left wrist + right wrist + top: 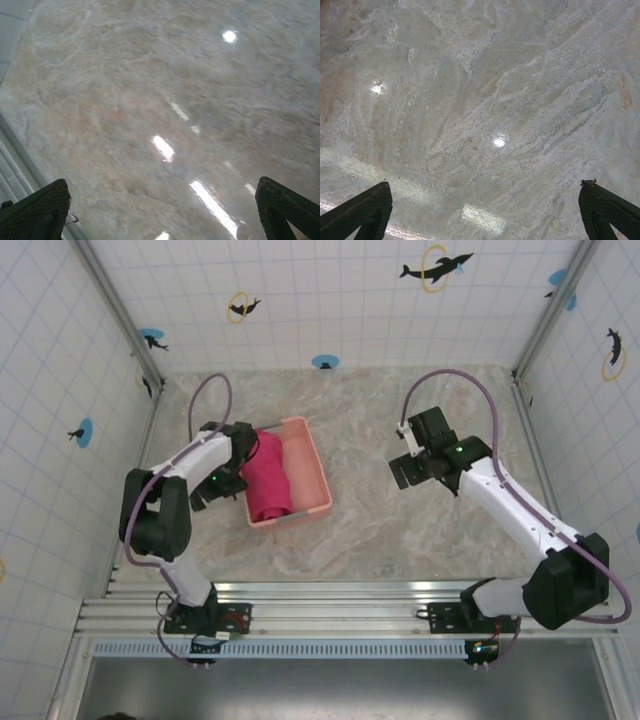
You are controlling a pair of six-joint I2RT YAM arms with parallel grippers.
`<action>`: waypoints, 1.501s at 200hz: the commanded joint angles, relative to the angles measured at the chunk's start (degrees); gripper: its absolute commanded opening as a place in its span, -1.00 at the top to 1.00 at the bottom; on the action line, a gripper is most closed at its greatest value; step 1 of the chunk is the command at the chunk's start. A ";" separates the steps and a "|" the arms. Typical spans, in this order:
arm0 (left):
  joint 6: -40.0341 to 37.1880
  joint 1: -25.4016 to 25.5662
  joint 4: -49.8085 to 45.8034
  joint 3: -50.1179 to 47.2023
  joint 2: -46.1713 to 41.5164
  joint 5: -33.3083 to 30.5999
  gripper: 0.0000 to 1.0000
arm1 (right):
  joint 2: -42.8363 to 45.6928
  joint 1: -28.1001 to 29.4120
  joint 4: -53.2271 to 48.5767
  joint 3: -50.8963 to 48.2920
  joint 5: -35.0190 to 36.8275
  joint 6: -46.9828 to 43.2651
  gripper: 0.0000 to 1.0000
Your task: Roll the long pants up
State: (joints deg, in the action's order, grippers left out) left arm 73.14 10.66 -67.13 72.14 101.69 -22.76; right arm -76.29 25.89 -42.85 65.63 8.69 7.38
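From above we see the pants (265, 480) bundled in the basket (318, 465). Wrist views give us left gripper (161, 181) and right gripper (485, 184), fingers spread, over table (150, 75).

Bright and even from overhead in the top view, with only faint, soft shading under the arms and beside the basket (318, 478). Sharp there across the middle, strongly saturated on the long pants (268, 485) without washout. Glossy in the left wrist view, with round and streaked white glare on the marble table (150, 75) and soft, smeared detail toward the right. Crisper on the veining in the right wrist view, with several milder hotspots. Near-black and underexposed on the fingertips (40, 212) of the left gripper (162, 212) and the right gripper (485, 212), low in the corners.
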 commanded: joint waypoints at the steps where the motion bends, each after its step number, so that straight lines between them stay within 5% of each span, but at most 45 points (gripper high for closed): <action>1: 3.63 5.46 2.49 4.56 6.57 4.90 -0.95 | 1.98 -0.74 -1.66 1.98 1.35 -1.14 -0.98; 36: 5.04 12.24 8.77 13.22 14.55 8.22 -0.95 | 2.55 -1.49 -1.57 1.78 1.50 -1.13 -0.97; 60: 2.88 13.44 7.50 22.33 15.25 3.38 -0.95 | 2.37 -2.14 -1.54 2.29 1.11 -1.24 -0.97; 81: -3.16 12.39 9.05 23.09 6.80 -5.91 -0.95 | 2.90 -2.73 0.15 2.27 2.15 -1.41 -0.98; 144: -48.09 9.96 50.31 -24.71 -35.09 -20.89 -0.95 | 2.85 -9.84 21.19 -7.21 18.27 -1.65 -0.98; 175: -50.61 9.24 61.81 -35.99 -36.79 -28.78 -0.95 | 5.06 -14.31 34.32 -19.40 23.75 4.13 -0.98; 203: -58.50 7.89 68.31 -36.31 -33.03 -20.48 -0.95 | 12.00 -14.85 62.99 -40.13 17.16 -5.57 -0.98; 228: -61.28 4.96 72.14 -36.88 -32.26 -17.01 -0.95 | 14.27 -16.29 68.83 -45.62 7.81 -3.41 -0.98; 252: -61.20 0.53 74.01 -39.55 -34.82 -10.64 -0.95 | 11.78 -16.16 74.07 -47.66 11.15 -2.58 -0.98; 284: -65.49 -0.01 83.36 -47.49 -36.25 -8.07 -0.95 | 2.83 -16.77 81.88 -45.85 1.10 -4.79 -0.97; 300: -65.47 -0.30 90.32 -51.85 -36.10 -8.29 -0.95 | -0.19 -16.23 85.63 -45.59 1.76 -8.35 -0.97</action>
State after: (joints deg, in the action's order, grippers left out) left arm 10.39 11.14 11.97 25.74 65.95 -33.26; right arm -72.40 9.19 32.27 18.76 14.57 3.03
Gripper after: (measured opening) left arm 0.974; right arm 0.987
